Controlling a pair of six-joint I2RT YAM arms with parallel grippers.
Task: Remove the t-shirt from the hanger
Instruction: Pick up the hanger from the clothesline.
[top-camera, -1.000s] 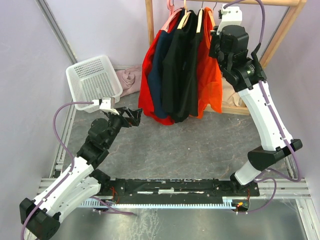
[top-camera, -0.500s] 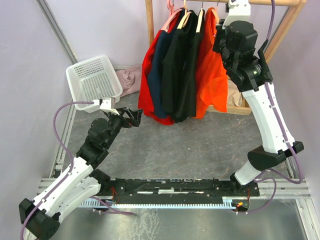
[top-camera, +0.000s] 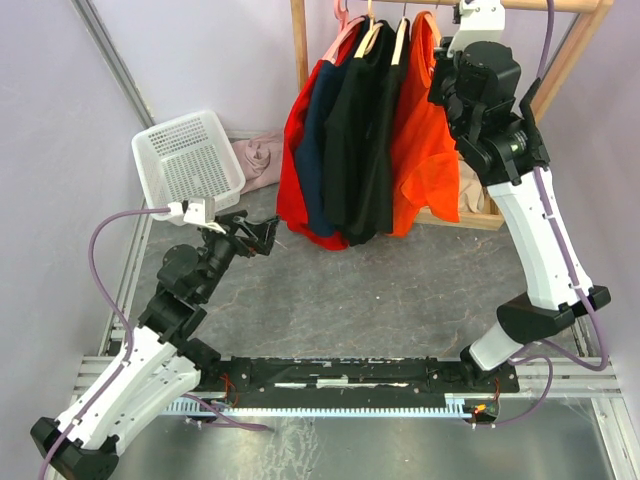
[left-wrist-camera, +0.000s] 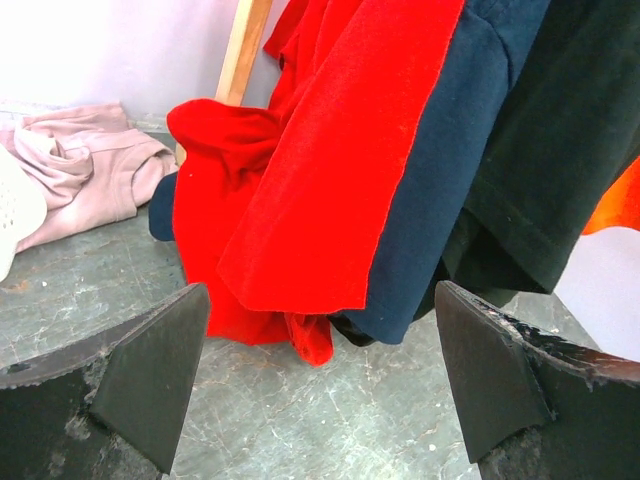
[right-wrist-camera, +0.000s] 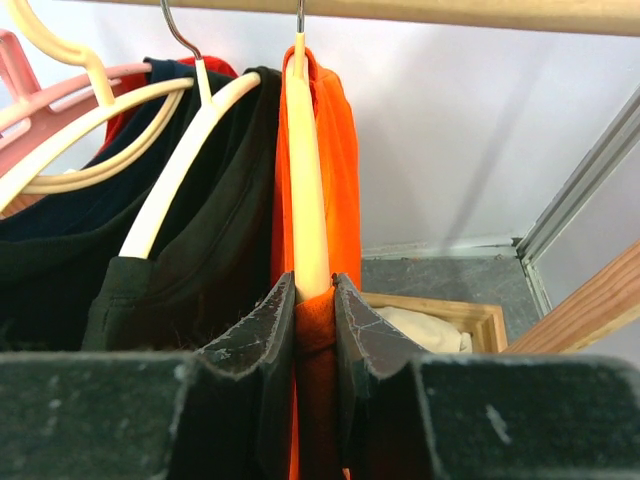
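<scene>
Your wooden rack (top-camera: 576, 58) stands at the far side of the table (top-camera: 380, 300). A row of shirts hangs from its rail (right-wrist-camera: 400, 12): red shirt (top-camera: 298, 170), navy shirt (top-camera: 322, 130), two black shirts (top-camera: 365, 150), and at the right end the orange t-shirt (top-camera: 420, 150), which is still on its cream hanger (right-wrist-camera: 305, 180). The white basket (top-camera: 185, 160) sits to the left of the rack, and a pink cloth (top-camera: 258, 158) lies crumpled between the two.

Your right gripper (right-wrist-camera: 313, 290) is up at the shoulder of the orange t-shirt. Its jaws are drawn in to a narrow slit, which is filled with orange cloth. The lower end of the hanger arm runs down into the top of that slit, so you are pinching the shirt right at the hanger. Your left gripper (left-wrist-camera: 320, 295) is spread wide and holds nothing. It sits low, pointing at the hems of the red and navy shirts, near them but not touching.

Compared with a second ago, your right arm has risen and shifted to the right. The orange t-shirt has shifted slightly with it, still beside the black ones, and its hem hangs in front of the rack's base. Your left wrist has shifted slightly, with its jaws as wide as before.
</scene>
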